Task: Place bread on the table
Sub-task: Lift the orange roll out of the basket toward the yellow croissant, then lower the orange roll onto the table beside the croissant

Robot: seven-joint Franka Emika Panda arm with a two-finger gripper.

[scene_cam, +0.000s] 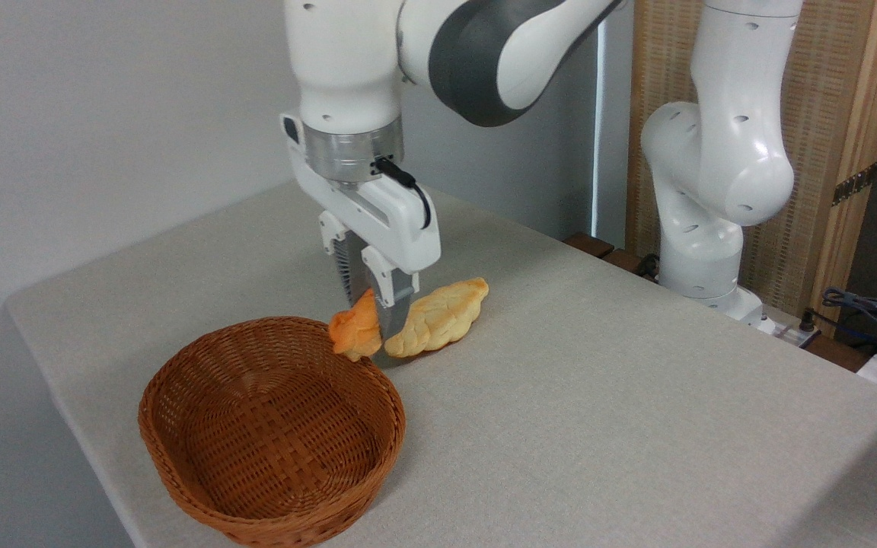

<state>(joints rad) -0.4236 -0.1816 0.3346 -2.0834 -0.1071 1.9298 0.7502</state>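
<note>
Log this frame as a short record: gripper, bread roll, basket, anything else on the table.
gripper: pointing down, jaws shut on the bread roll
bread roll: small, orange, held at the basket's far rim; whether it touches the table cannot be told
wicker basket: brown, empty, near the table's front edge
braided loaf: pale yellow, lying on the table right of the gripper in the picture
table: light grey-beige cloth

Bread: orange-golden. Loaf: pale yellow, braided. Basket: brown woven wicker; table cloth light grey-beige.
</note>
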